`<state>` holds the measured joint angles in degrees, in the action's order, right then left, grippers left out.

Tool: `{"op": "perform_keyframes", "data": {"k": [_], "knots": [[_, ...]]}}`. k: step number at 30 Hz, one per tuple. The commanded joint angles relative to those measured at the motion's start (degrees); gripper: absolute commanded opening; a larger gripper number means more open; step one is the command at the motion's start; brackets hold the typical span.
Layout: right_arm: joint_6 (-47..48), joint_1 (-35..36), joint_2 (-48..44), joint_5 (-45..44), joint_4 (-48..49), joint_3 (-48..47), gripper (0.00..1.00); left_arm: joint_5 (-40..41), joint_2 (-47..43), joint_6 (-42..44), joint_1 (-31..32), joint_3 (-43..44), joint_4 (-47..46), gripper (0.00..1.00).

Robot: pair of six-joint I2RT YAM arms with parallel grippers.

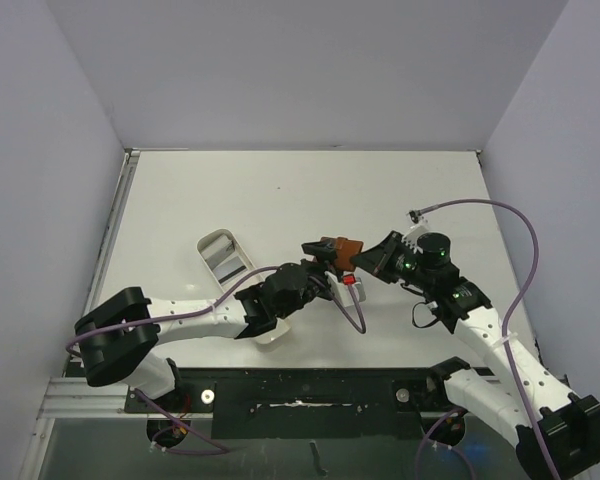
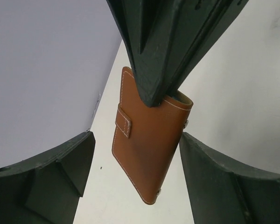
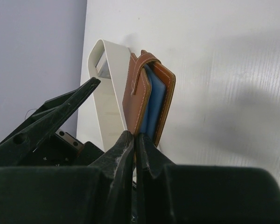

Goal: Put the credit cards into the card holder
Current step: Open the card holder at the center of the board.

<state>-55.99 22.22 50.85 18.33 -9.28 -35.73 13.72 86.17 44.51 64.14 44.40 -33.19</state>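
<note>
- Currently pinches the card holder (image 3: pixel 133 93) by one edge with the right gripper (image 3: pixel 135 137), jaws pressed together on the leather, holding it on edge off the table (image 1: pixel 280 190).
- Brackets the holder with the left gripper (image 2: pixel 135 179), jaws spread wide to either side and apparently clear of it.
- Reveals, from the right wrist alone, a blue credit card (image 3: pixel 154 102) tucked inside, with a white tray (image 3: pixel 107 93) just behind.
- Shows, from the left wrist, the stitched outer face and tab.
</note>
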Motion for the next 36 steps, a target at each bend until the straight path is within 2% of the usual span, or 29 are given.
{"op": "perform_keyframes", "data": {"k": [1, 5, 7, 12, 14, 15, 16, 20, 27, 32, 36], "knots": [[-0.91, 0.4, -3.07, -0.15, -0.05, -1.8, 0.0, 0.51, 0.05, 2.41, 0.46, 0.7, -3.98, 0.71], [-1.49, 0.47, -3.52, 0.12, -0.34, -1.98, 0.0, 0.37, -0.08, 2.71, 0.79, 0.39, -2.87, 0.68], [-1.73, 0.74, -3.73, 0.5, -0.09, -1.94, 0.0, 0.43, 0.04, 3.0, 0.98, 0.73, -1.93, 0.61], [-1.38, 0.95, -5.17, -1.61, -1.61, -1.23, 0.0, 0.57, -0.13, 2.25, 1.62, 0.99, -1.6, 0.22], [-0.81, 0.93, -6.07, -2.96, -1.99, -0.6, 0.0, 0.45, 0.19, 1.28, 1.77, 1.75, 0.78, 0.05], [-0.53, 0.92, -6.59, -3.63, -2.17, -0.27, 0.0, 0.4, 0.45, 0.39, 1.78, 2.53, 2.64, 0.0], [-0.14, 0.9, -7.09, -4.2, -2.29, -0.04, 0.01, 0.42, 0.75, -0.48, 1.78, 3.37, 4.11, 0.0], [2.35, 0.96, -9.56, -6.54, -2.97, 0.3, 0.26, 0.03, 1.21, -5.9, 1.52, 5.05, 7.57, 0.0], [7.3, 0.76, -13.9, -15.21, -9.68, -1.78, 0.56, -7.25, 1.41, -22.61, -3.93, 9.73, 14.72, 0.0], [11.06, 0.79, -14.64, -16.1, -10.89, -2.82, 0.63, -10.96, 1.26, -36.66, -8.59, 14.71, 20.52, 0.0], [13.29, 0.81, -14.36, -15.31, -9.19, -1.56, 0.64, -13.21, 0.34, -46.64, -10.58, 16.43, 21.99, 0.0]]}}
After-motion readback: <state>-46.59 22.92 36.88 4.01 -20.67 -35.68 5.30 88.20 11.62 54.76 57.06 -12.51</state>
